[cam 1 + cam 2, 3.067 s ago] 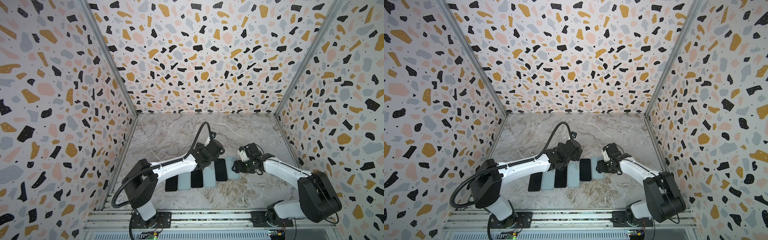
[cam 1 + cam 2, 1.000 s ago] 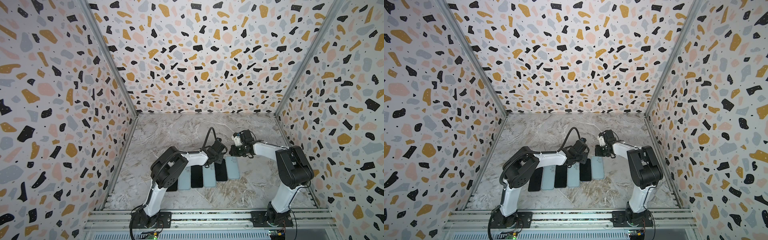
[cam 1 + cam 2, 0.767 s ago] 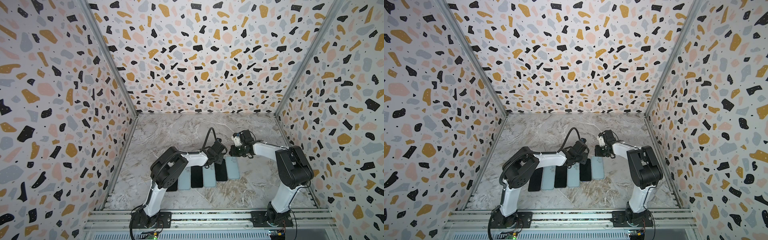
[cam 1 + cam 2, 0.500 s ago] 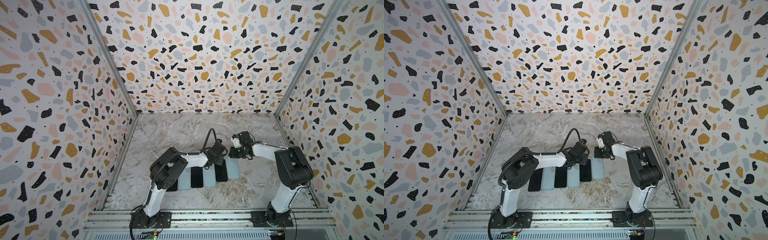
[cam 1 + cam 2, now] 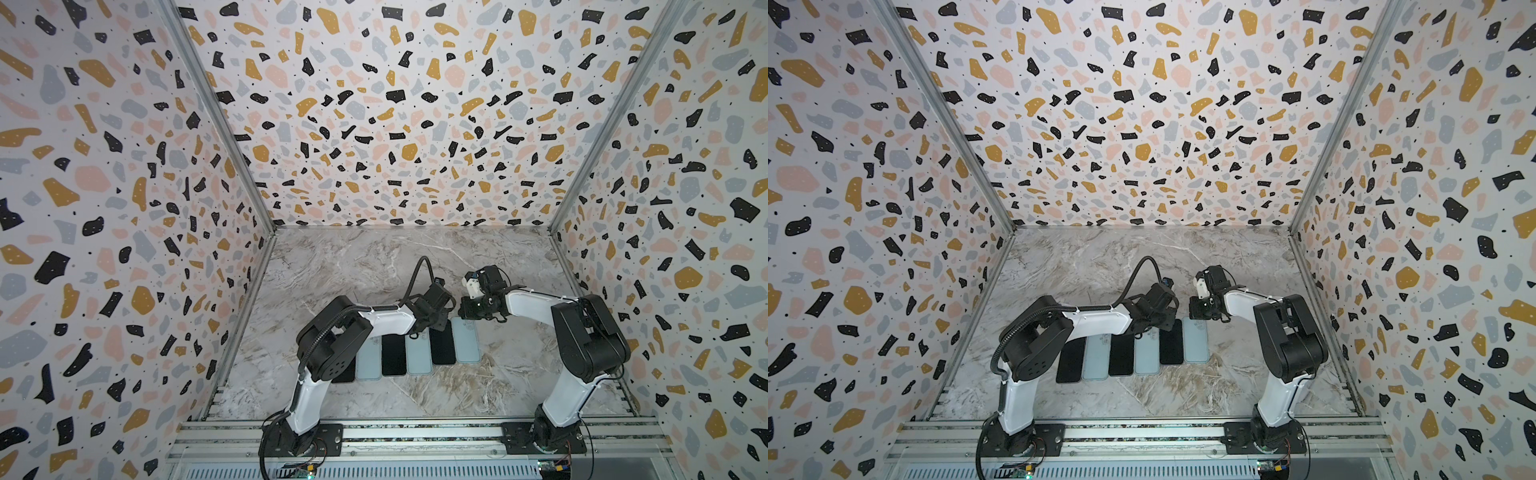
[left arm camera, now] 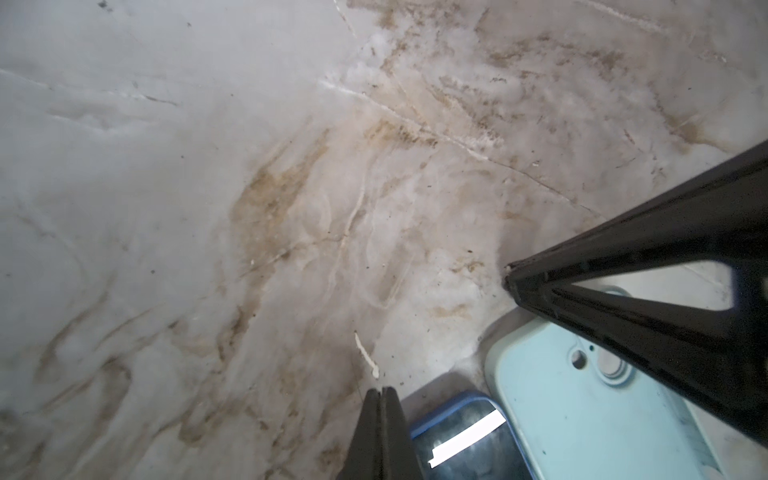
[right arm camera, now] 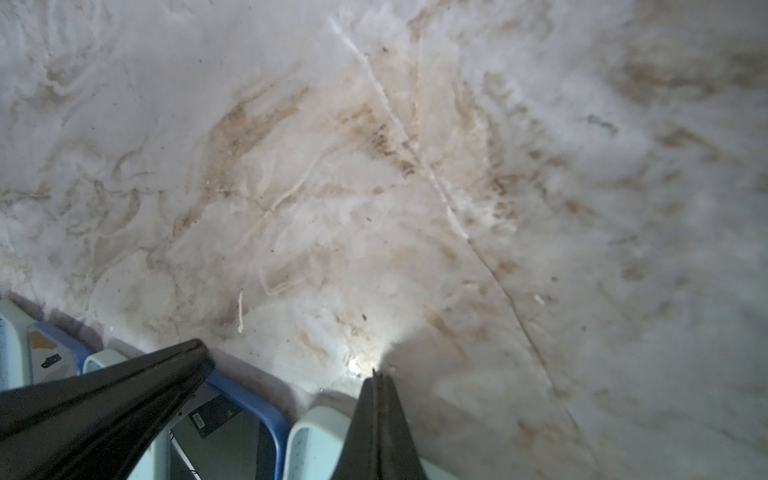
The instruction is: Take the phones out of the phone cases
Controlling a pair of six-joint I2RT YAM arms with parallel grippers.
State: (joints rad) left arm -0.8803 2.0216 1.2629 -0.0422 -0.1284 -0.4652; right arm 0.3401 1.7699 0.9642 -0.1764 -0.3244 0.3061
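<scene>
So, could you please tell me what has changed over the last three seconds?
Both arms folded up from their low outstretched reach, elbows now raised. The right fingers moved from beside the rightmost pale-blue case to its far end; the left fingers came down to the far end of the six-piece phone row. Both pairs are shut and empty. The row's two rightmost pieces slid slightly toward the front.

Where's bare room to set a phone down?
Bare table beyond the left gripper and right gripper, up to the back wall; also between the phone row and the front rail. Crowded at the row's far end, where both grippers sit.
</scene>
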